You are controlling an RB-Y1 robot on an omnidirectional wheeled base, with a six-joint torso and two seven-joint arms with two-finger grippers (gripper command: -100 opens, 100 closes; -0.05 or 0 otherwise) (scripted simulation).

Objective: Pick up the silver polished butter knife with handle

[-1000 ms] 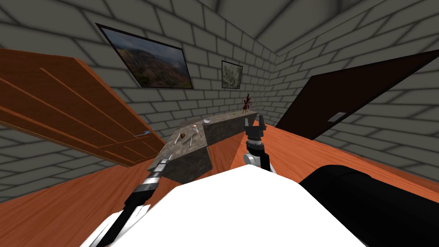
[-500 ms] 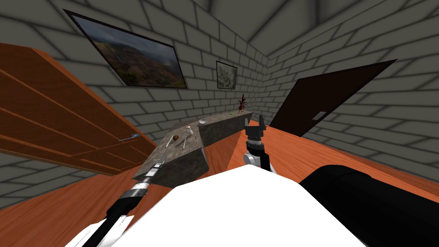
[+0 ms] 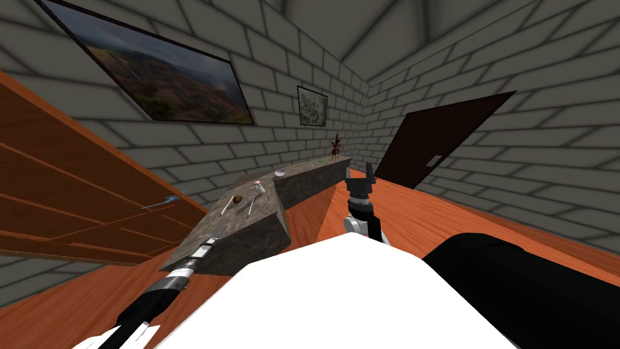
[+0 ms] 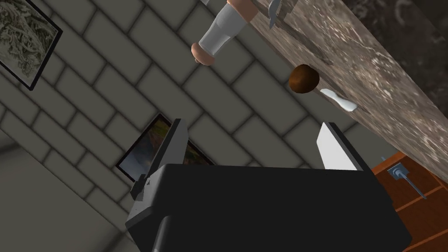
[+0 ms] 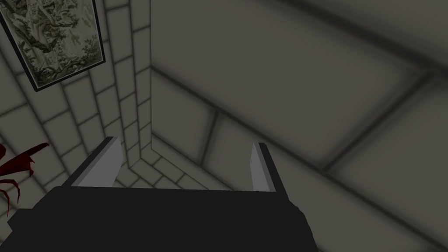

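The knife (image 3: 250,205), probably the longer silver piece, is lying untouched on the bench (image 3: 254,242), left of centre, beside a shaker (image 3: 258,186). Your left gripper (image 3: 220,232) is hovering over the bench's near end, fingers wide, holding nothing; closing in and grasping are waiting. The right gripper (image 3: 359,172) is idling, equally wide.

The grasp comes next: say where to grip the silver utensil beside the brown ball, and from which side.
Pinch the silver utensil mid-length from above, with the left gripper straddling its narrow width: it lies flat on the counter, long and thin, so probably only its slim sides offer a hold.
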